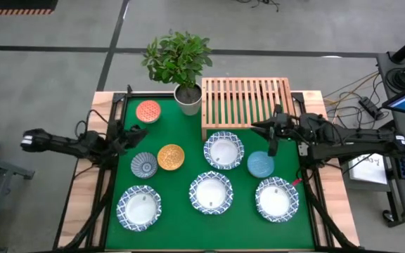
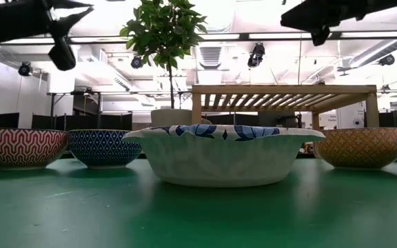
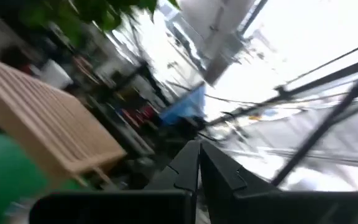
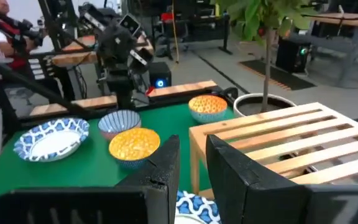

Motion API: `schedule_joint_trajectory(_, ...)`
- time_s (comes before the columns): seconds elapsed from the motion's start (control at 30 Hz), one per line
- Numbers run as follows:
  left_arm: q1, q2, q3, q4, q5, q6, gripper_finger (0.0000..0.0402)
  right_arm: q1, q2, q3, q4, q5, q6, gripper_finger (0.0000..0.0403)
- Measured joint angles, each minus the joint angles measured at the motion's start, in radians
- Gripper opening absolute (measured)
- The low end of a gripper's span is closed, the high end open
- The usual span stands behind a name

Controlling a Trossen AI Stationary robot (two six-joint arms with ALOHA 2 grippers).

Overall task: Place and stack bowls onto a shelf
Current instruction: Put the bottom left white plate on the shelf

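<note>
**Operator:** As things lie now, how much of the stacking is behind me?

**Observer:** None that you can count. Your shelf (image 1: 247, 98) stands bare at the back of the green mat (image 1: 188, 211), beside the potted plant (image 1: 186, 91). All eight bowls are on the mat: four white blue-rimmed bowls (image 1: 223, 150), plus the orange-red bowl (image 1: 148, 111), yellow-orange bowl (image 1: 171, 157), dark blue patterned bowl (image 1: 144, 165) and light blue bowl (image 1: 261, 164).

**Operator:** And my grippers?

**Observer:** Your right gripper (image 1: 272, 135) hangs in the air near the shelf's front right corner, between it and the light blue bowl. Its fingers (image 4: 166, 163) are slightly parted with nothing in them. Your left gripper (image 1: 133, 133) is moving above the mat's left edge, fingers (image 3: 188, 171) pressed together, empty.

**Operator:** So everything remains?

**Observer:** Yes, I'd judge so. You have every bowl left to lift, place and nest.
</note>
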Motion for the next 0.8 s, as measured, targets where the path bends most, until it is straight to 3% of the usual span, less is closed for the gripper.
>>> schedule_joint_trajectory(0.17, -0.025, 0.176, 0.135, -0.054, 0.095, -0.117, 0.0, 0.0, -0.012, 0.026, 0.01, 0.002, -0.025, 0.0068)
schedule_joint_trajectory(0.27, -0.046, 0.275, 0.251, -0.214, 0.176, -0.225, 0.0, 0.0, -0.013, 0.032, 0.022, 0.002, -0.03, 0.0068)
schedule_joint_trajectory(0.4, -0.105, 0.406, 0.482, -0.684, 0.208, -0.378, 0.0, 0.0, -0.018, 0.032, 0.041, 0.002, -0.052, 0.0068)
schedule_joint_trajectory(0.57, -0.235, 0.662, 0.797, -1.346, 0.242, -0.711, 0.0, 0.0, -0.018, 0.032, 0.048, 0.003, -0.064, 0.0068)
schedule_joint_trajectory(0.7, -0.353, 0.89, 0.991, -1.641, 0.331, -0.875, 0.0, 0.0, -0.016, 0.031, 0.043, 0.003, -0.064, 0.0068)
schedule_joint_trajectory(0.8, -0.414, 1.027, 1.073, -1.737, 0.404, -0.942, 0.0, 0.0, -0.016, 0.031, 0.031, 0.003, -0.063, 0.0068)
